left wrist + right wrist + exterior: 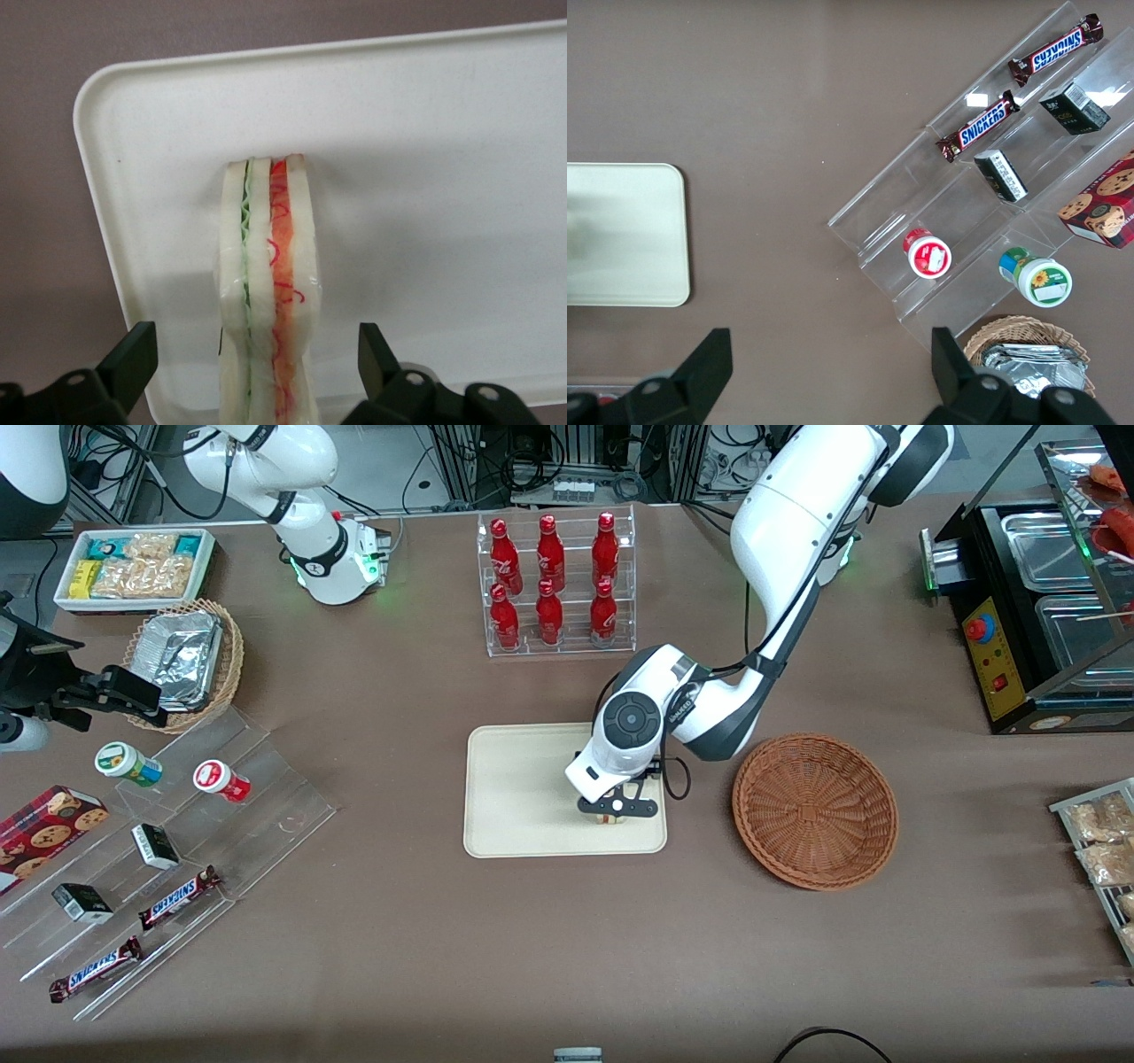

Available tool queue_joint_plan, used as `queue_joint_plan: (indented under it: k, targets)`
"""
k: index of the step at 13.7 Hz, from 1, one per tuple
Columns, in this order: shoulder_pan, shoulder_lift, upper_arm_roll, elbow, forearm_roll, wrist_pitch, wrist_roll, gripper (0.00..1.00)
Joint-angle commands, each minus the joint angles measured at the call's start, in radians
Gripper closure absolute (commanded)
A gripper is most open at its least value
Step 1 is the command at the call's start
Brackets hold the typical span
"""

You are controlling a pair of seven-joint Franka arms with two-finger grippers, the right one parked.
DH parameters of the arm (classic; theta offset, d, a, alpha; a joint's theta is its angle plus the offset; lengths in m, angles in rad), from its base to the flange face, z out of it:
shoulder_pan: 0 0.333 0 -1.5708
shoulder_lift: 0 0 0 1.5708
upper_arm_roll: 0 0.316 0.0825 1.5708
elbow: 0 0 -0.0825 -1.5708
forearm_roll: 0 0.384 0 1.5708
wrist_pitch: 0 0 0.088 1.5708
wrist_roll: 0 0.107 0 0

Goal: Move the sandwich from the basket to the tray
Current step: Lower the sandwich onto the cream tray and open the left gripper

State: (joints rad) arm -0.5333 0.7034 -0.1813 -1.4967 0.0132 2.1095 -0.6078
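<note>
- brown table (567, 957) carries everything, with the cream-white tray (518, 797) near its middle.
- gripper (611, 815) hangs low over the tray, at the tray's end nearest the basket.
- in the left wrist view the sandwich (270, 301) stands on edge on the tray (425, 177), its green and red filling layers showing between pale bread slices.
- the gripper (257, 372) has its two dark fingers (133, 359) spread wide, one on each side of the sandwich, with a clear gap between each finger and the bread; it grips nothing.
- in the front view only a sliver of the sandwich (609, 820) shows under the gripper.
- reddish-brown wicker basket (815, 810) sits beside the tray toward the working arm's end, with nothing in it.
- rack of red bottles (554, 584) stands farther from the front camera than the tray.
</note>
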Motion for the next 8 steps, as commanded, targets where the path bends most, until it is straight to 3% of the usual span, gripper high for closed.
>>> queue_joint_plan:
  k: [1,8]
  targets:
    - [-0.007,-0.005,0.011,0.023,0.008,-0.009,-0.053,0.0]
    - [0.018,-0.059,0.054,0.072,0.008,-0.032,-0.066,0.0]
